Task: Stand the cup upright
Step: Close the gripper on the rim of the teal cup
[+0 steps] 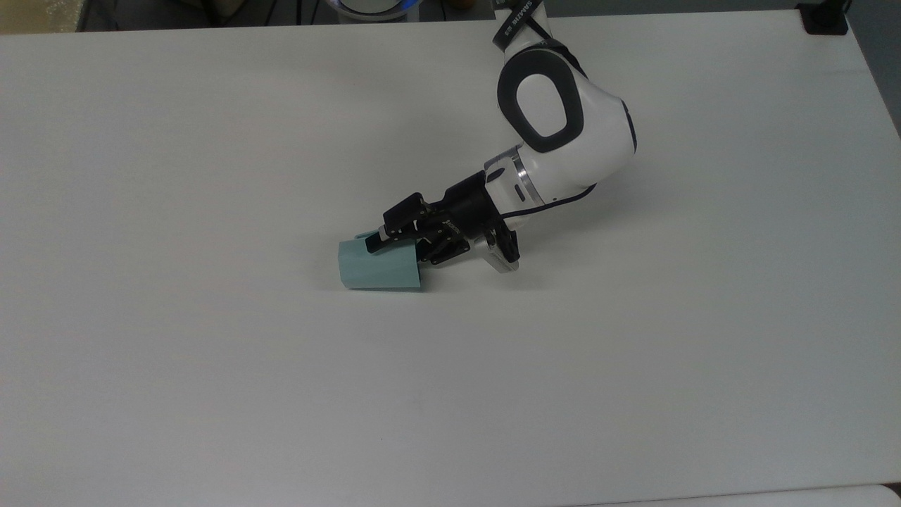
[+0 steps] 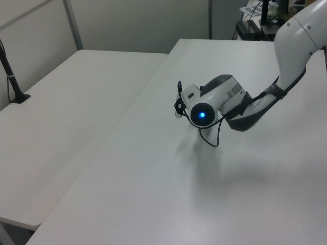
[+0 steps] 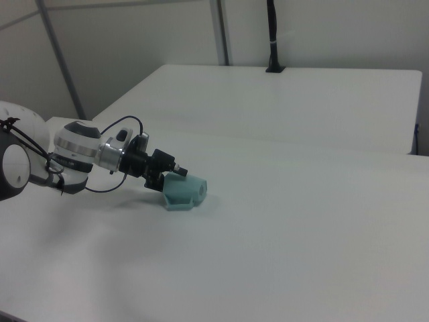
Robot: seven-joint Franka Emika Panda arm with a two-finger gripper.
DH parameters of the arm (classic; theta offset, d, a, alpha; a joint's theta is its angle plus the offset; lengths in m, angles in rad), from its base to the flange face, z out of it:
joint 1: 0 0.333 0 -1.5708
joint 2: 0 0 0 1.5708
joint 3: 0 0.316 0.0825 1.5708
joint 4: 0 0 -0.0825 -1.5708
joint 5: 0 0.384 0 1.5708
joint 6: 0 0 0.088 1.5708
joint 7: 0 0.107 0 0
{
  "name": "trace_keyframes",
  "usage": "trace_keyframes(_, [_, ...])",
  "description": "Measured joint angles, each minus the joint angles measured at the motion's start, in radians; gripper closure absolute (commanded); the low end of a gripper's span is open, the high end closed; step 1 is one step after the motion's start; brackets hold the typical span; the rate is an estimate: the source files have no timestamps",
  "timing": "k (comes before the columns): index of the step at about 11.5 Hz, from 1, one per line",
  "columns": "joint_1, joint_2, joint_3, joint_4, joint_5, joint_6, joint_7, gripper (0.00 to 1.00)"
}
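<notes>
Cup (image 1: 379, 266): pale teal, lying on its side on the white table (image 1: 211, 387), near the middle; wide rim toward the top view's right, handle flat against the table in the right view (image 3: 184, 192).
Gripper (image 1: 394, 243): at the cup's rim end, one finger (image 1: 376, 238) over the outer wall (the other hidden at the mouth).
Finger spread: at least partly open; cannot tell exactly how far, or whether closing.
Arm (image 1: 556, 141): reaching in from the far edge.

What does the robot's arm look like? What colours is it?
The arm is smooth, rounded and white, with a black ring-shaped patch on its joint and pale lettering on a black band higher up. A silver band joins it to the black gripper. A thin black cable loops under the wrist, and a blue light glows on its end cap.
</notes>
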Motion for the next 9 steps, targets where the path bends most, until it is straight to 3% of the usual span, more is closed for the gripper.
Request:
trace_keyframes(1, [-0.002,0.001,0.0,0.0,-0.002,0.006,0.001,0.52])
trace_keyframes(2, [-0.003,0.001,0.0,0.0,-0.005,0.01,0.001,0.72])
trace_keyframes(3, [-0.003,0.001,0.0,0.0,-0.006,0.011,0.002,1.0])
trace_keyframes(9, [-0.005,-0.008,-0.002,-0.001,-0.053,0.002,0.0,1.0])
